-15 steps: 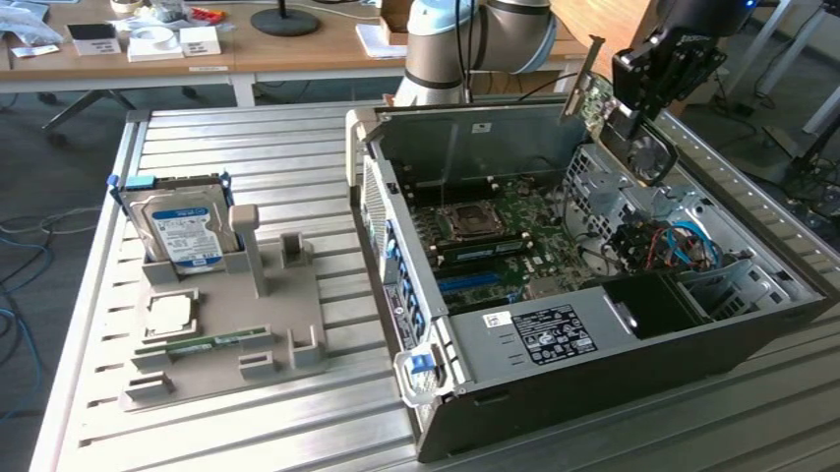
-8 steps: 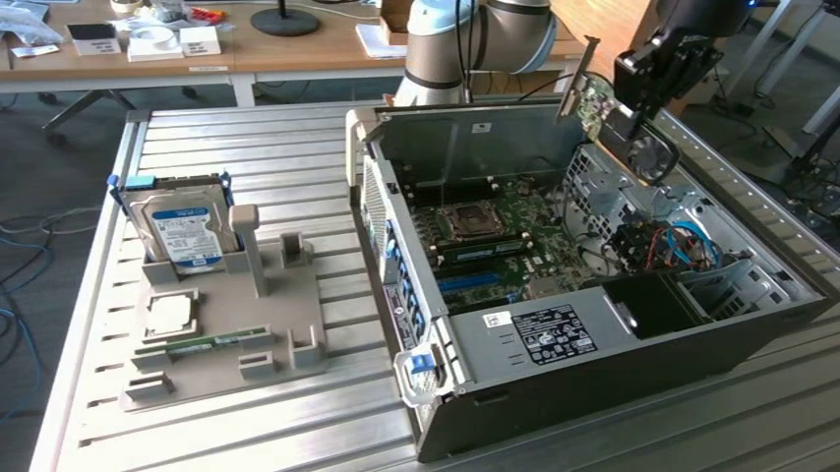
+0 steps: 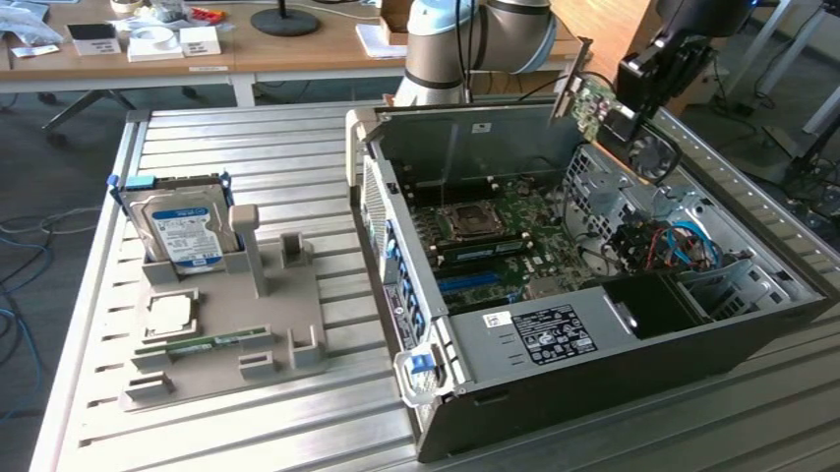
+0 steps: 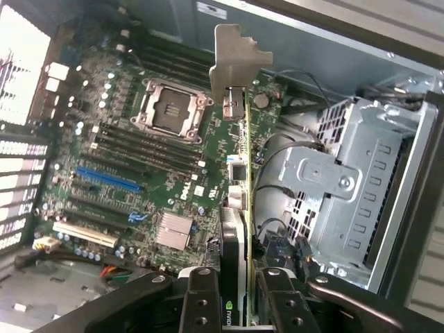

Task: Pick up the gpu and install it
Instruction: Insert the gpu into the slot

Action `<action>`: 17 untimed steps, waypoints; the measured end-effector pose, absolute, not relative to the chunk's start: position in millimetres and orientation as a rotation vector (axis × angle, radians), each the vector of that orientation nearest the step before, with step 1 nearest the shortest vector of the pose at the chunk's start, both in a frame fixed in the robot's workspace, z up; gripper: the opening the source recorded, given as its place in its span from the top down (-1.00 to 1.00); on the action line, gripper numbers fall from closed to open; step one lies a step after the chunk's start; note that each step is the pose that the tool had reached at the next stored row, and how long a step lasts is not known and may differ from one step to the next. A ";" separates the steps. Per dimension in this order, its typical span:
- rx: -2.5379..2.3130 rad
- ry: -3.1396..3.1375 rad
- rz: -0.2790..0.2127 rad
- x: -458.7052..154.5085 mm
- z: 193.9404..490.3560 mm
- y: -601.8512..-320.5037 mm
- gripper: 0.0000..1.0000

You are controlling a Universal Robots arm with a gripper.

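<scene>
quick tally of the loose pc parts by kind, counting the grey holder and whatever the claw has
hard drive: 1
cpu chip: 1
memory stick: 1
gpu, gripped in the claw above the open case: 1
total: 4

The case (image 3: 591,339) and the tray (image 3: 216,339) sit side by side on the bench (image 3: 263,147).
The case is at the exterior view's right, the tray at its left with a hard drive (image 3: 184,231) standing in it; the gpu (image 3: 593,103), in the tool (image 3: 628,123), is above the case's far end.
</scene>
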State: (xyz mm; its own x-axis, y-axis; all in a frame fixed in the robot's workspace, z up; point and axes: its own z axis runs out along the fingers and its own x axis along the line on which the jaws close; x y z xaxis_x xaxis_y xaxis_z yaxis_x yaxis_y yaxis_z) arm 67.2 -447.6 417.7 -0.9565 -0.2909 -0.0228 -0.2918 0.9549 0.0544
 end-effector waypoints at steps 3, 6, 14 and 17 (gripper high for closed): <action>-0.524 3.083 0.090 67.2 417.7 -447.6 0.47; -0.585 3.073 0.090 67.2 417.6 -447.6 0.47; -0.746 3.041 0.091 67.2 417.6 -447.6 0.47; -0.805 3.027 0.091 67.2 417.6 -447.6 0.47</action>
